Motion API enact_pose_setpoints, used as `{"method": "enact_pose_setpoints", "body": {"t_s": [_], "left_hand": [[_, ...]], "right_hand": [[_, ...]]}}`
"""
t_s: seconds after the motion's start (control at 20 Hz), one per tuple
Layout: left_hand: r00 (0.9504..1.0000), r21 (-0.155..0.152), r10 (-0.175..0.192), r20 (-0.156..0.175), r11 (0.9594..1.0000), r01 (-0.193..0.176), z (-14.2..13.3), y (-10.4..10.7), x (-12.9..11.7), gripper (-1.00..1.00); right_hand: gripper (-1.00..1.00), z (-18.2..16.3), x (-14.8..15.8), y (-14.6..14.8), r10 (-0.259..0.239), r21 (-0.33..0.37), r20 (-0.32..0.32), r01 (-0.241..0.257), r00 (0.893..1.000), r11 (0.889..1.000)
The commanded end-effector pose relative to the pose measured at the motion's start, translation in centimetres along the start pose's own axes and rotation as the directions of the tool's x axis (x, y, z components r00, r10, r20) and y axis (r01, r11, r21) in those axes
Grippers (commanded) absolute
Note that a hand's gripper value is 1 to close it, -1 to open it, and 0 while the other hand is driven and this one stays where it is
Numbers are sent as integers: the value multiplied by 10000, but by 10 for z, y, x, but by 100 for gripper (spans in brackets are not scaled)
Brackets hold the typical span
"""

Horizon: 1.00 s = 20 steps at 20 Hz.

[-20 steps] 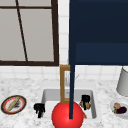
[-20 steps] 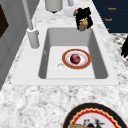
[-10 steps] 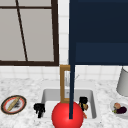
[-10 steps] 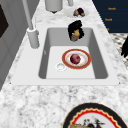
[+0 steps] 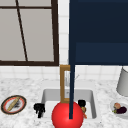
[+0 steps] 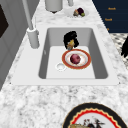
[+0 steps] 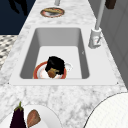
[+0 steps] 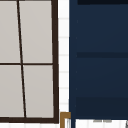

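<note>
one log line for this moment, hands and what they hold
right hand: shut on orange-brown food piece, over red-rimmed plate in sink | left hand: idle in air, front-left of sink

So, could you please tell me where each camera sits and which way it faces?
Front view: faces the white sink basin; left hand over its left edge, right hand above it.
Left side view: looks along the sink from its left; right hand holds a small orange-brown item over the red-rimmed plate.
Right side view: opposite end; same hand, item and plate.
Upper view: faces the dark-framed window and navy cabinet, as the front view does.
</note>
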Motion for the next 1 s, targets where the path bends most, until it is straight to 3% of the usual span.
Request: {"method": "enact_pose_setpoints", "body": {"t_s": [0.0,0.35,0.4,0.45,0.6,0.75,0.8,0.85,0.95], "left_hand": [[10000,0,0,0,10000,0,0,0,0,0],[10000,0,0,0,10000,0,0,0,0,0],[10000,0,0,0,10000,0,0,0,0,0],[10000,0,0,0,10000,0,0,0,0,0],[10000,0,0,0,10000,0,0,0,0,0],[10000,0,0,0,10000,0,0,0,0,0],[10000,0,0,0,10000,0,0,0,0,0],[10000,0,0,0,10000,0,0,0,0,0],[10000,0,0,0,10000,0,0,0,0,0]], "right_hand": [[100,-8,8,31,-168,-80,86,169,9998,9998],[100,-52,12,75,-80,-11,61,80,9999,10000],[100,-57,11,80,138,-194,148,-135,9998,9997],[100,-61,10,78,300,-389,276,-289,9992,9988],[100,-64,7,68,199,-88,559,-195,9982,9998],[100,-47,10,56,-48,-205,177,51,9998,9998],[100,-43,14,56,175,-211,57,-174,9998,9996],[-100,-43,15,55,121,30,71,-122,9999,9999],[-100,-43,19,52,345,134,173,-347,9993,9993]]}}
